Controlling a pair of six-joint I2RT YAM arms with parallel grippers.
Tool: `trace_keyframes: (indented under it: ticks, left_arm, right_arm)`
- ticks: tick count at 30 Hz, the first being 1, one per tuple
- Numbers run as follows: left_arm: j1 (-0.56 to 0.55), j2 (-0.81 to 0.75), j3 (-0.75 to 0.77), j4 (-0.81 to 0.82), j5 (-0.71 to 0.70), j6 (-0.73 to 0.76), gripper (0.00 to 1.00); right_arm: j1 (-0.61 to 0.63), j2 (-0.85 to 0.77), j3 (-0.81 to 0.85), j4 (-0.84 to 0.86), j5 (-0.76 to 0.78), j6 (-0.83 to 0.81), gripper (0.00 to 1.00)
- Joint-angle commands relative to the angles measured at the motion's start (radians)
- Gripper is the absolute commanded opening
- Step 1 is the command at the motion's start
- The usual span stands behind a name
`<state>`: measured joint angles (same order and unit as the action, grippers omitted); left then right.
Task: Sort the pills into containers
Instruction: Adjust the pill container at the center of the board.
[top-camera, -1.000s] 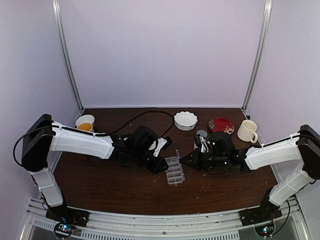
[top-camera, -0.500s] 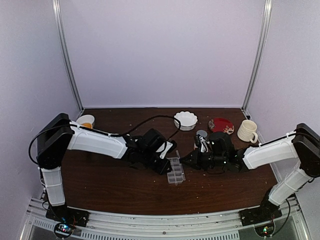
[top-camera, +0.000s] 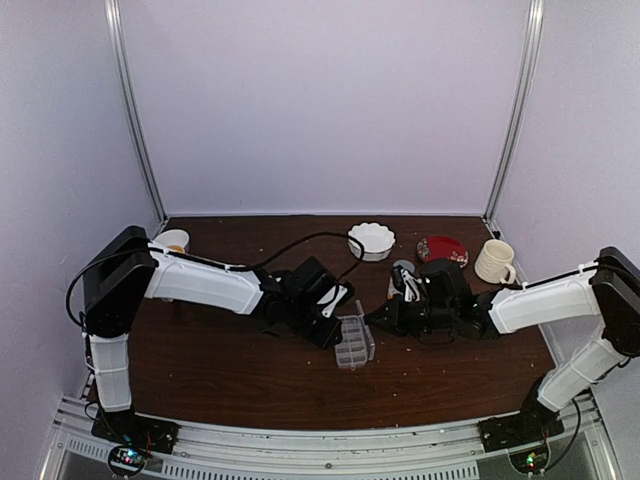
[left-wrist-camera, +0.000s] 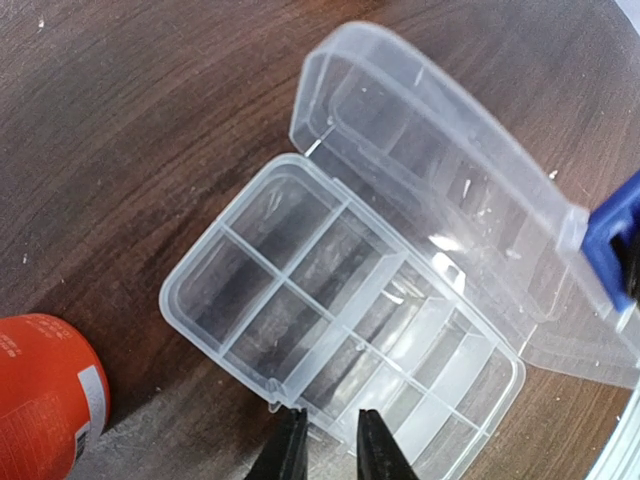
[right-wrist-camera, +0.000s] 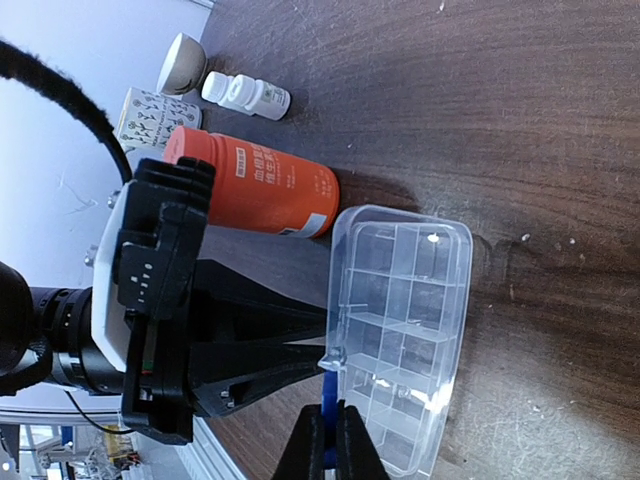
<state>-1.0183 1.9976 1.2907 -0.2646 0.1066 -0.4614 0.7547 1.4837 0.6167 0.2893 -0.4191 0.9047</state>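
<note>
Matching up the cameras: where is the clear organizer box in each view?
Top external: box just below and right of centre.
Left wrist: box fills the middle, lid open.
Right wrist: box lower right of centre.
Shared landmark: orange bottle beside it in both wrist views; not visible from above.

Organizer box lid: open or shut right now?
Open. Left wrist view shows the lid hinged up off the organizer box, cells exposed; the right hand pinches its edge.

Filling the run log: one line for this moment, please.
right gripper: shut on lid | left gripper: at organizer box, grip unclear | lid: open | cells: look empty
</note>
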Motion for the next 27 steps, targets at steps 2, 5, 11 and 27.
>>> trace_keyframes:
  ticks: [2, 5, 11, 27]
  left_arm:
    - [-0.002, 0.023, 0.019, -0.025, -0.026, 0.013, 0.2]
    - [-0.003, 0.026, 0.019, -0.021, -0.026, 0.015, 0.2]
    - [-0.003, 0.024, 0.022, -0.02, -0.021, 0.017, 0.19]
    - [-0.003, 0.036, 0.053, -0.02, -0.009, 0.029, 0.19]
  right_arm:
    - [-0.017, -0.047, 0.034, -0.2, 0.101, -0.128, 0.03]
    - [-0.018, -0.056, 0.053, -0.271, 0.145, -0.173, 0.05]
    - [-0.018, -0.039, 0.078, -0.382, 0.258, -0.243, 0.07]
    - [-0.018, 0.015, 0.071, -0.426, 0.338, -0.307, 0.27]
